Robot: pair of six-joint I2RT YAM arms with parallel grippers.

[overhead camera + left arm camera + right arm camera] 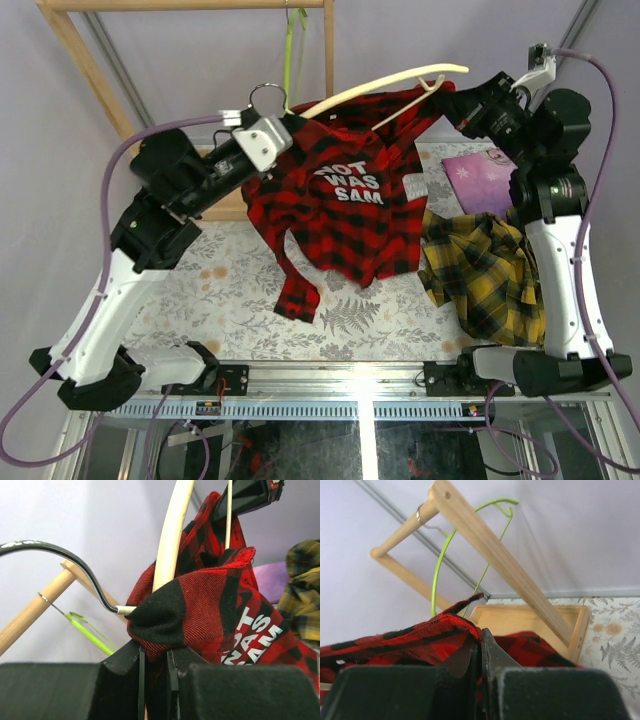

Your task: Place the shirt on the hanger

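The red-and-black plaid shirt (350, 210) with white lettering hangs in the air between my two grippers, its tail and a sleeve reaching the table. The cream hanger (380, 88) arcs above it, one end buried in the shirt's left shoulder, metal hook (268, 95) at the left. My left gripper (285, 128) is shut on the shirt's bunched shoulder (200, 605) at the hanger's neck (172, 540). My right gripper (452, 100) is shut on the shirt's other shoulder edge (435, 630). The hanger's far end sticks out bare past the right gripper.
A yellow-and-dark plaid shirt (490, 270) lies on the table at the right, next to a purple sheet (482, 178). A wooden rack (80, 60) stands at the back with a lime-green hanger (292, 50) on its rail, also in the right wrist view (440, 565).
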